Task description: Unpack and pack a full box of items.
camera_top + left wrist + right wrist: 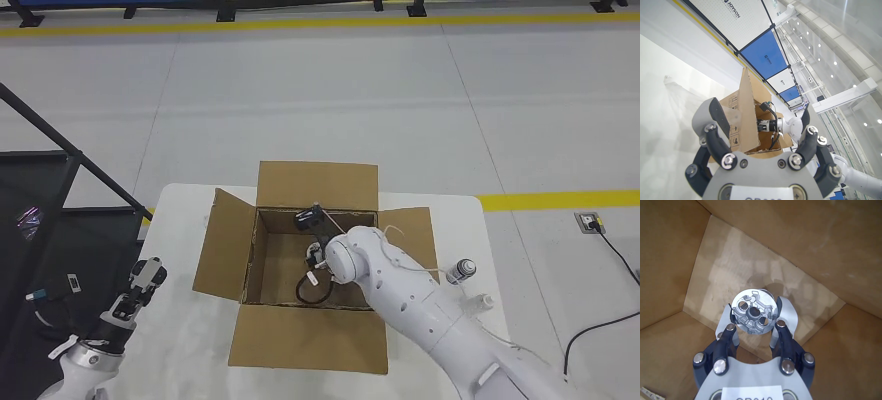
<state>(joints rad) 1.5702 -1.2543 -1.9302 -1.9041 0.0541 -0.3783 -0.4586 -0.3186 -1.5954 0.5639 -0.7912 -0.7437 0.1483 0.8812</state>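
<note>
Metal disc (754, 311) between right jaws, axis toward box (810, 247) floor.

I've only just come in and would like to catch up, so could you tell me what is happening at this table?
The robot's right arm is down inside the open cardboard box. Its right pincer is closed on a round metal part with holes, held inside the box. The left pincer is open and holds nothing, off to the box's left over the white table. A small metal cylinder stands on the table at the box's other side.
</note>
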